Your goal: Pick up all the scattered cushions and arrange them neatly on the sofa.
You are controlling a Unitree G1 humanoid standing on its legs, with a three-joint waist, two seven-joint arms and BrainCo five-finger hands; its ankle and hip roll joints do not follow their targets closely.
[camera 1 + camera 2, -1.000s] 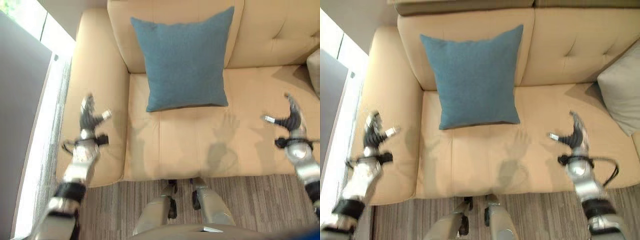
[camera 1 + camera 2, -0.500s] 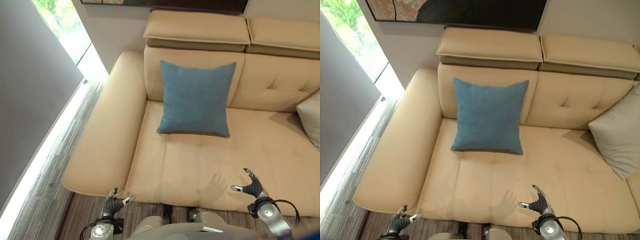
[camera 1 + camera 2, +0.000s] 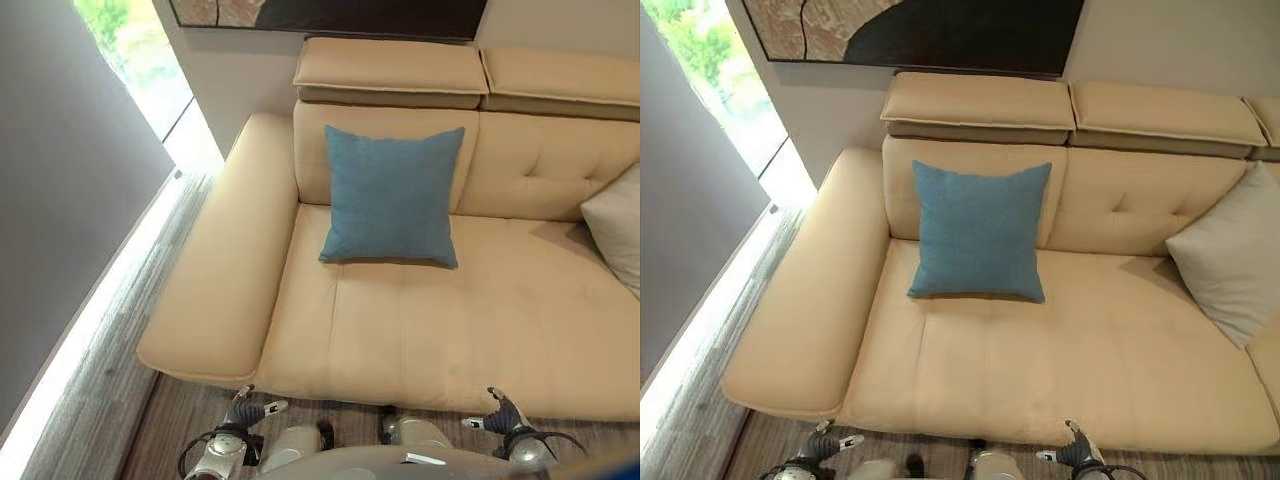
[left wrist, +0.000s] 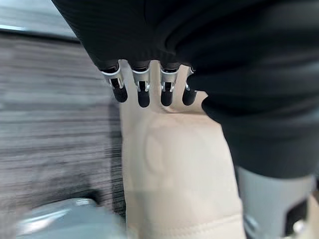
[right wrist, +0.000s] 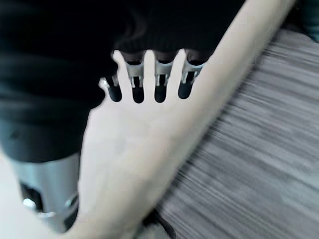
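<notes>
Hovering low before the beige leather sofa (image 3: 420, 330), the left hand (image 3: 243, 412) and right hand (image 3: 500, 416) are hanging empty, fingers relaxed. Beyond them, the square blue fabric cushion (image 3: 392, 196) is leaning upright against the backrest; a grey cushion (image 3: 1228, 262) is resting farther past the right hand.

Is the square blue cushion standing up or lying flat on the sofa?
Standing up. The square blue cushion rests its bottom edge on the seat of the beige leather sofa and leans against the backrest.
</notes>
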